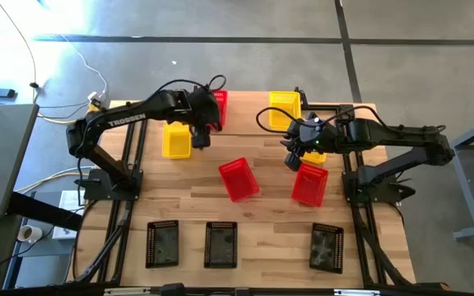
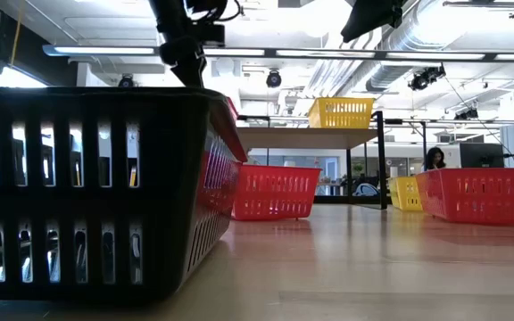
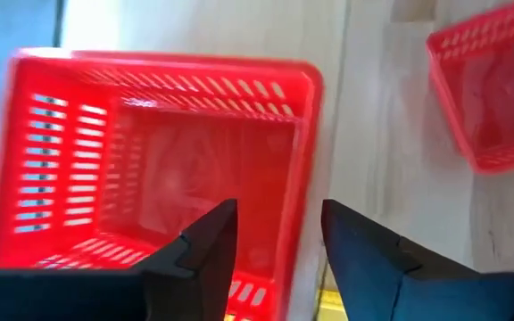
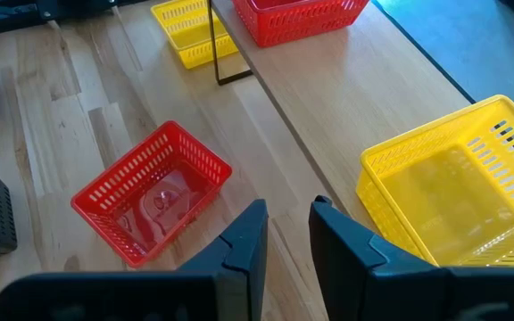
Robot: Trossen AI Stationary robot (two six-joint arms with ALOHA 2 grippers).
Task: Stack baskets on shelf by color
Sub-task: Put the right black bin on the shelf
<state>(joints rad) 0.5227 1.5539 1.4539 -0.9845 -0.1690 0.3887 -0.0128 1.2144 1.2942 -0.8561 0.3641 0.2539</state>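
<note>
Left gripper (image 1: 202, 136) released above red basket (image 1: 219, 105) on shelf (image 1: 249, 123) at upper centre, right gripper (image 1: 293, 154) released beside yellow basket (image 1: 284, 109).

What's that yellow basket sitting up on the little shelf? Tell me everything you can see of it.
The yellow basket is a small rectangular plastic tub with slotted mesh walls and a thicker rim. It stands upright, open side up and empty, on the right part of the shelf, whose top is a light wood plank. Nothing grips it: the right gripper hovers nearby, fingers slightly apart.
</note>
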